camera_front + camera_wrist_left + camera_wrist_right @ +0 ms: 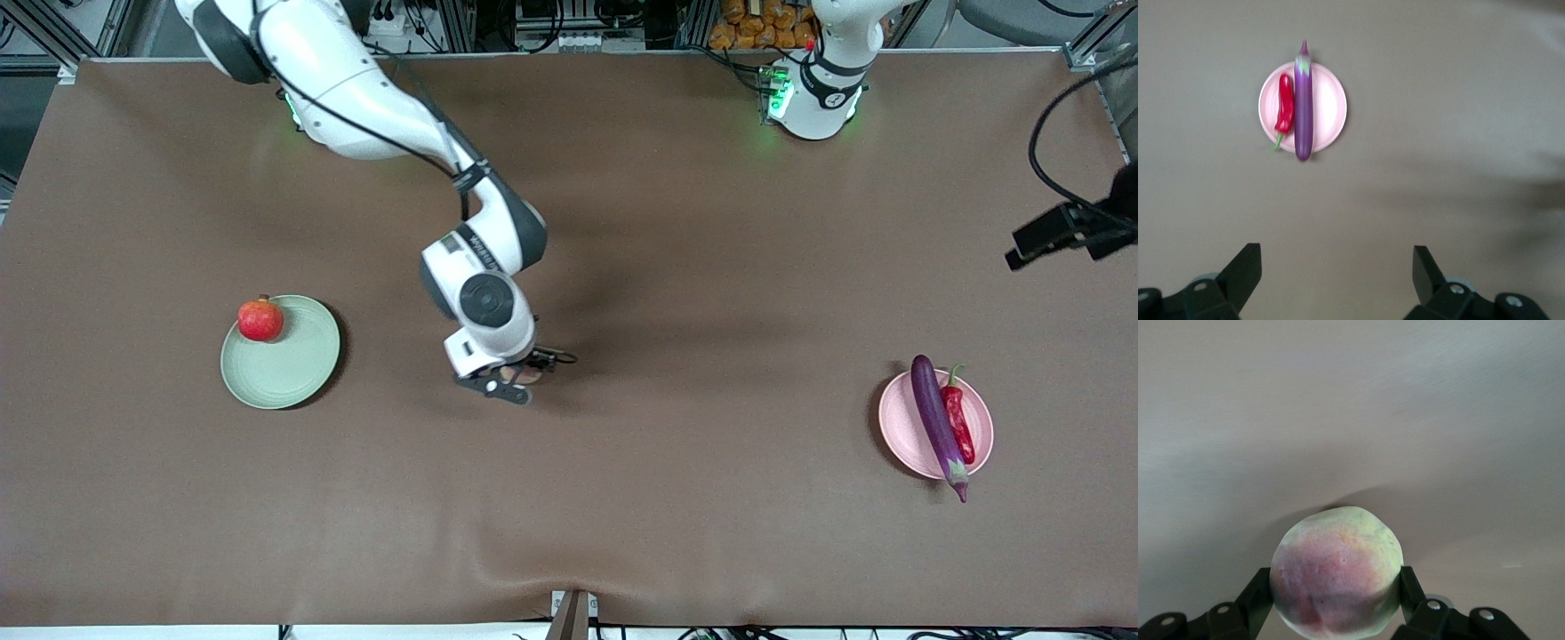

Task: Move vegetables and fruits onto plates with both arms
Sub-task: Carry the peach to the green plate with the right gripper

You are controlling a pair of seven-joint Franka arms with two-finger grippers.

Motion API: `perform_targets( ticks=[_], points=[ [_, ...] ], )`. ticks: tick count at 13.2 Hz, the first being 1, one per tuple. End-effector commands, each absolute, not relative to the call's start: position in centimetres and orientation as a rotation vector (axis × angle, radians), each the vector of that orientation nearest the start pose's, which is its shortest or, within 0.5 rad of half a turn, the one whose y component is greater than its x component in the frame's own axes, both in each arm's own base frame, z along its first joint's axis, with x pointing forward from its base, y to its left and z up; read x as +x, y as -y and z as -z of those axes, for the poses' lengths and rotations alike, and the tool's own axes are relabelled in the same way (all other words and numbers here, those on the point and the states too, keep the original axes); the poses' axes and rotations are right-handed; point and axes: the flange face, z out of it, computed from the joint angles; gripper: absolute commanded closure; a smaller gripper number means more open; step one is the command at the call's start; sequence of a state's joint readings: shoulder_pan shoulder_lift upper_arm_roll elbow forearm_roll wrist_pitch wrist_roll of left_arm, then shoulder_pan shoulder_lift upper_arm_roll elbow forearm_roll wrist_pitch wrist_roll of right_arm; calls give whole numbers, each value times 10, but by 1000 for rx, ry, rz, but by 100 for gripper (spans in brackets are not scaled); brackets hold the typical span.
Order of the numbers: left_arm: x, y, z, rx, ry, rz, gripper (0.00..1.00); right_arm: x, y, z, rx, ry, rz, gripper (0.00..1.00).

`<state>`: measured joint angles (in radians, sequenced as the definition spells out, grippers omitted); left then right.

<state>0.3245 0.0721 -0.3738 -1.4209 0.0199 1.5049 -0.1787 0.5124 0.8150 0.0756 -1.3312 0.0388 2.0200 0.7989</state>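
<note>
Tan-green fruit (1337, 573) gripped by right claw (514, 380) mid-table; left claw (1337, 275) wide

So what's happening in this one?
The right claw is shut on the tan-green fruit over the middle of the table. The pomegranate already sits on the green plate; the eggplant and chili lie side by side on the pink plate. The left claw moves, open, up high.

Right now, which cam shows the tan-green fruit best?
Right wrist view: the tan-green fruit sits at the bottom centre of the frame, pink patch visible, clamped by the right gripper. Front view shows only a sliver under the wrist. Left wrist view doesn't show it.
</note>
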Motion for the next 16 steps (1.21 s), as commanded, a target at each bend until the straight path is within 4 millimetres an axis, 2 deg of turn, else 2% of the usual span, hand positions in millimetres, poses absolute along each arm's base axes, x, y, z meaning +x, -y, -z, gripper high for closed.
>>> perform_targets(
  ticks=[1,3,4,6,9,10,12,16],
  points=[
    [538,11,-651,-3177,235,-1,0,652,-300,-294,-3006,-192,-445,100],
    [526,12,-650,-3178,234,8,0,659,-242,-316,-3004,-38,-525,100],
    [519,13,-647,-3180,227,8,0,655,-215,-316,-3012,64,-542,100],
    [499,17,-638,-3179,200,35,0,645,-146,-303,-3003,217,-475,100],
    [487,54,-636,-3146,67,28,0,638,-33,-273,-2910,492,-390,100],
    [485,59,-637,-3136,53,30,0,635,-9,-264,-2888,542,-378,100],
    [480,64,-638,-3132,53,26,0,622,18,-238,-2880,520,-370,100],
    [473,79,-643,-3097,42,30,0,619,25,-227,-2863,558,-361,100]
  ],
)
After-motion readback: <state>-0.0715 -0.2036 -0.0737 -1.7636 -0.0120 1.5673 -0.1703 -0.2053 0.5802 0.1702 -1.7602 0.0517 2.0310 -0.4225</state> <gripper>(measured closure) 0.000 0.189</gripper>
